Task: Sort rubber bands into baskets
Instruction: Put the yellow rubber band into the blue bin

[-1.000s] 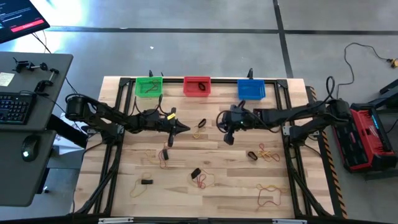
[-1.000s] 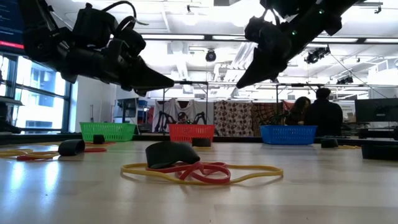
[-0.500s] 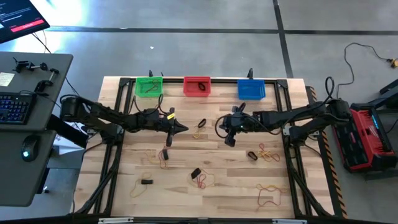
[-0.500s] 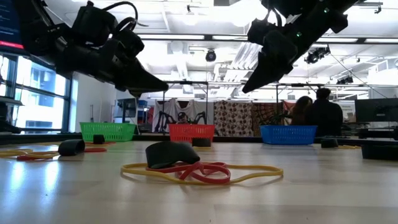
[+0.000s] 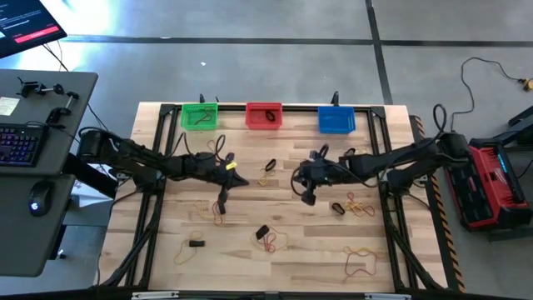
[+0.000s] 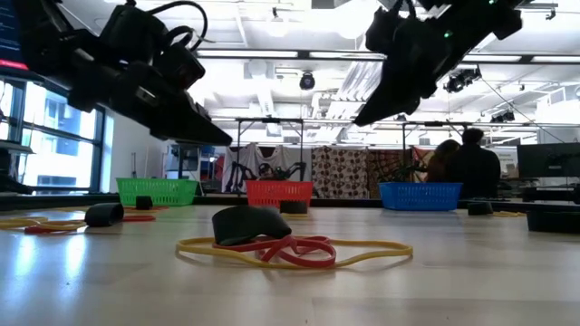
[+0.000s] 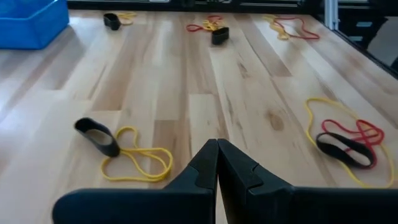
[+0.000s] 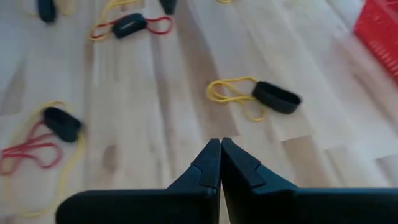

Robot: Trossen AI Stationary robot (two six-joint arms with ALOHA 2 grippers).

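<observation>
Rubber bands lie loose all over the wooden table [image 5: 166,225], and neither gripper has one. The left gripper [image 5: 241,182] hangs above the middle of the table with its two fingers pressed tight together, nothing between them; its wrist view shows the fingertips [image 7: 217,149] meeting in a point over bare planks. Just ahead of it in that view sit a black band [image 7: 96,135] touching a yellow band [image 7: 137,162], and off to one side a black band [image 7: 339,149] tangled with red and yellow loops. The right gripper [image 5: 306,198] hangs over the table to the right of centre, likewise clenched on nothing, its tips [image 8: 220,149] closed over the wood. Beyond them lies a black band [image 8: 277,97] touching a yellow loop [image 8: 233,93], and farther off a black band [image 8: 129,25] with red and yellow loops around it.

From table height the nearest cluster is a black band [image 6: 252,224] resting on red loops [image 6: 294,249] and a long yellow loop [image 6: 372,252].

Along the far edge stand the three baskets in a row: the green basket [image 5: 199,116] on the left, the red basket [image 5: 264,116] in the middle, the blue basket [image 5: 336,120] on the right. Green and red each hold something dark. Behind the table, two people [image 6: 458,163] sit with their backs turned.
</observation>
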